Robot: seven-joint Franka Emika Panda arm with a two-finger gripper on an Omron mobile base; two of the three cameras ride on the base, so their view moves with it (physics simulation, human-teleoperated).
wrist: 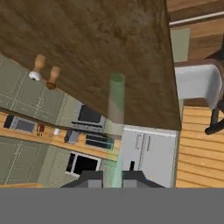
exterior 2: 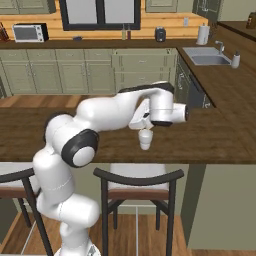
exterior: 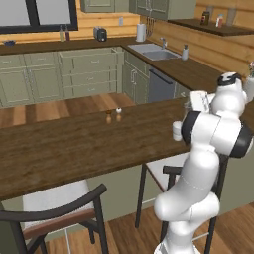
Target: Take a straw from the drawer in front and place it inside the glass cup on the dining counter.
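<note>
Pinching a thin pale straw (wrist: 116, 105), the closed claw (wrist: 113, 177) hangs over wood-grain dining counter (wrist: 87, 43).

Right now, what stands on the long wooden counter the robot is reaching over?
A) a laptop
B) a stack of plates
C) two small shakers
C: two small shakers stand side by side on the dining counter, near its far edge.

Pale straw (wrist: 116, 105) above dining counter (wrist: 100, 48)
</note>
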